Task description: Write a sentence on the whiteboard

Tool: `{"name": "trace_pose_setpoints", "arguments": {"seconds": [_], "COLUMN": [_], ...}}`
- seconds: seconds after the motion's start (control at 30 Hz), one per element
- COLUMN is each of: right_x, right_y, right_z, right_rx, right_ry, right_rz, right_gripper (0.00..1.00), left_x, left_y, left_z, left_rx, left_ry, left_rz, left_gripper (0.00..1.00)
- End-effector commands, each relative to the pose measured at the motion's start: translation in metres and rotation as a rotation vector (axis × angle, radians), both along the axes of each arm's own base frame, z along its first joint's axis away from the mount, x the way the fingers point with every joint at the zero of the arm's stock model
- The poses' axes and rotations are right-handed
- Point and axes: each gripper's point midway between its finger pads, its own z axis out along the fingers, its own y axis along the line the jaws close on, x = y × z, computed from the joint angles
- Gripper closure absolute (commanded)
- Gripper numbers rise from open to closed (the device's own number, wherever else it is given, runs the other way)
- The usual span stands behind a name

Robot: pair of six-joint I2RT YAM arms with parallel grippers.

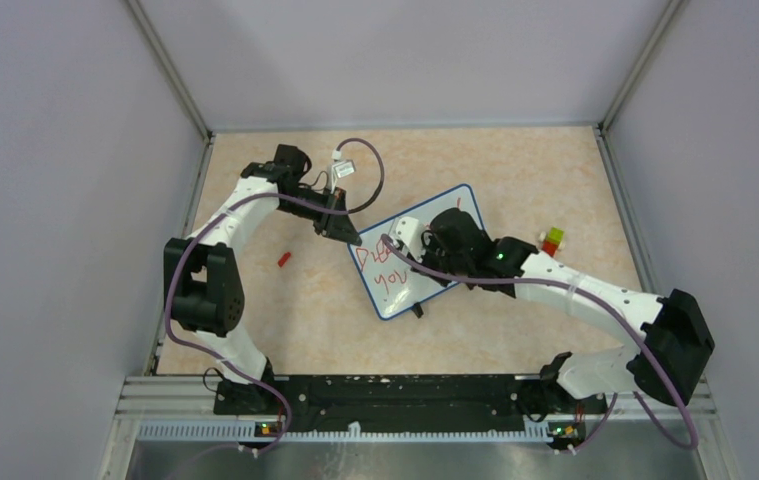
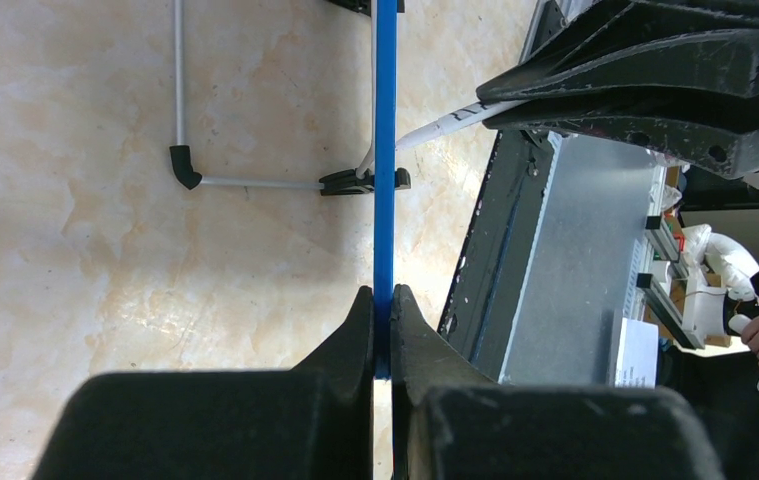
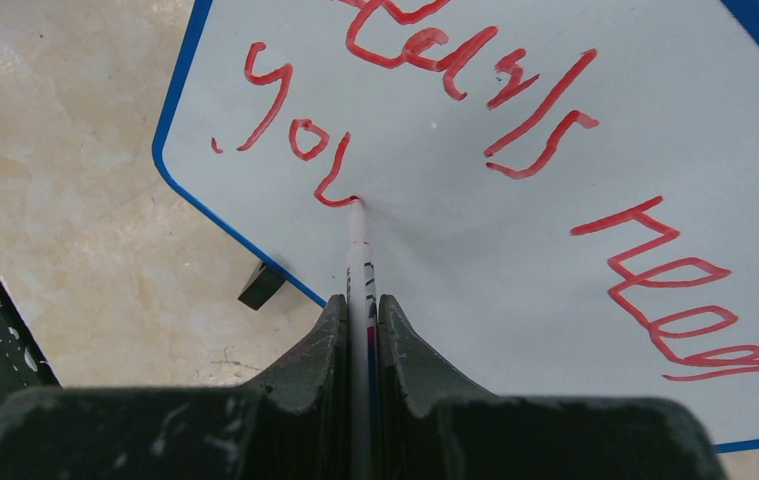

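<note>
The whiteboard stands tilted on the table's middle, and its blue rim runs edge-on through the left wrist view. My left gripper is shut on that rim at the board's left corner. My right gripper is shut on a white marker. The marker's tip touches the board at the end of a red stroke. The sentence in red reads roughly "Dreams need" on one line, with "you" starting the second line. The marker also shows beside the rim.
A small red cap lies left of the board. Small red, yellow and green blocks sit to its right. The board's black foot and wire stand rest on the table. A metal rail lines the near edge, and walls enclose the table.
</note>
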Motion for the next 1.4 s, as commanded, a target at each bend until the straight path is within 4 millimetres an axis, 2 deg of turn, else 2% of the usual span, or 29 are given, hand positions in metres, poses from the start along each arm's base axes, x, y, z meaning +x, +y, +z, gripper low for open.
{"name": "trace_pose_setpoints", "arguments": {"seconds": [0.0, 0.17, 0.37, 0.5, 0.67, 0.87, 0.97, 1.1, 1.37], "right_x": [0.024, 0.022, 0.006, 0.001, 0.002, 0.008, 0.013, 0.018, 0.023], "right_y": [0.006, 0.005, -0.004, -0.010, -0.011, -0.005, 0.000, 0.004, -0.004], "right_z": [0.037, 0.032, 0.001, -0.009, -0.001, 0.035, 0.044, 0.042, 0.019], "right_rx": [0.067, 0.058, 0.006, -0.019, -0.018, 0.044, 0.062, 0.063, 0.007], "right_ry": [-0.107, -0.097, -0.028, -0.016, -0.033, -0.081, -0.097, -0.104, -0.098], "right_rz": [-0.047, -0.048, -0.016, -0.011, -0.014, -0.017, -0.021, -0.024, -0.038], "right_gripper": [1.00, 1.00, 1.00, 1.00, 1.00, 1.00, 1.00, 1.00, 1.00], "left_x": [0.000, 0.000, 0.000, 0.000, 0.000, 0.000, 0.000, 0.000, -0.001], "left_y": [0.003, 0.003, 0.003, 0.003, 0.003, 0.002, 0.003, 0.003, 0.003], "left_z": [0.002, 0.002, 0.003, 0.001, 0.001, 0.001, 0.002, 0.003, 0.002], "left_rx": [0.021, 0.020, 0.020, 0.020, 0.018, 0.018, 0.019, 0.019, 0.022], "left_ry": [-0.032, -0.030, -0.033, -0.031, -0.031, -0.029, -0.030, -0.033, -0.033], "left_rz": [0.011, 0.011, 0.010, 0.008, 0.007, 0.007, 0.008, 0.007, 0.008], "left_gripper": [1.00, 1.00, 1.00, 1.00, 1.00, 1.00, 1.00, 1.00, 1.00]}}
